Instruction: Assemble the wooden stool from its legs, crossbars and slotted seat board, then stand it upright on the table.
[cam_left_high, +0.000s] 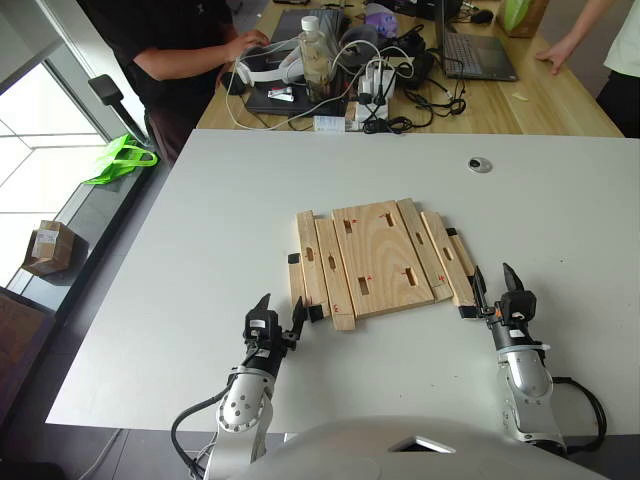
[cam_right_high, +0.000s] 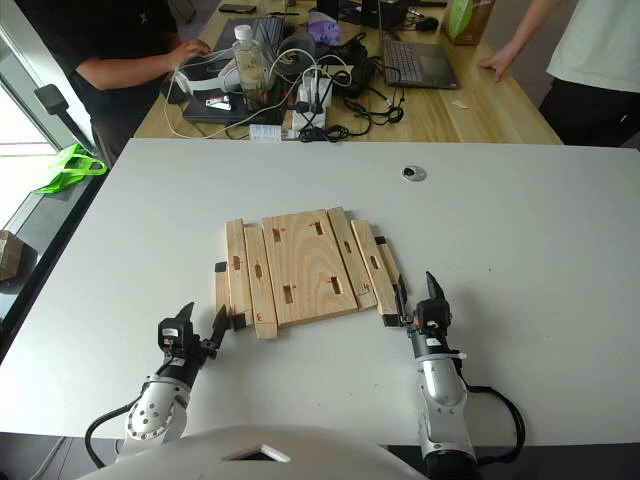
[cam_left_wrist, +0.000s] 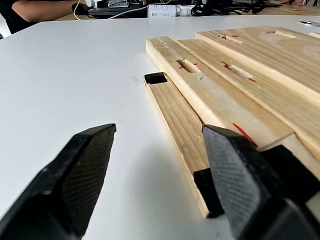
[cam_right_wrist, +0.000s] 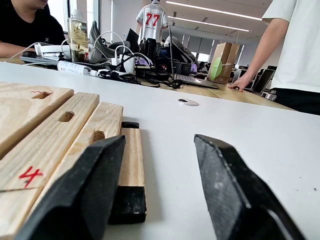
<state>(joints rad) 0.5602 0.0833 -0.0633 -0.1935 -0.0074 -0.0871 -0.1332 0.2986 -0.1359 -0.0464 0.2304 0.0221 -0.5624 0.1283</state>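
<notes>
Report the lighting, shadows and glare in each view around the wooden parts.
Left eye view: daylight from the robot's left lights the table evenly; the wooden parts cast only thin shadows. Left wrist view: no glare on the wood, left gripper dark against the bright table. Right wrist view: ceiling lights shine bright behind; right gripper looks backlit.

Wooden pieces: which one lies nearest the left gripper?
The narrow bar with black ends, at the left edge of the pieces; the left gripper stands at its near end.
</notes>
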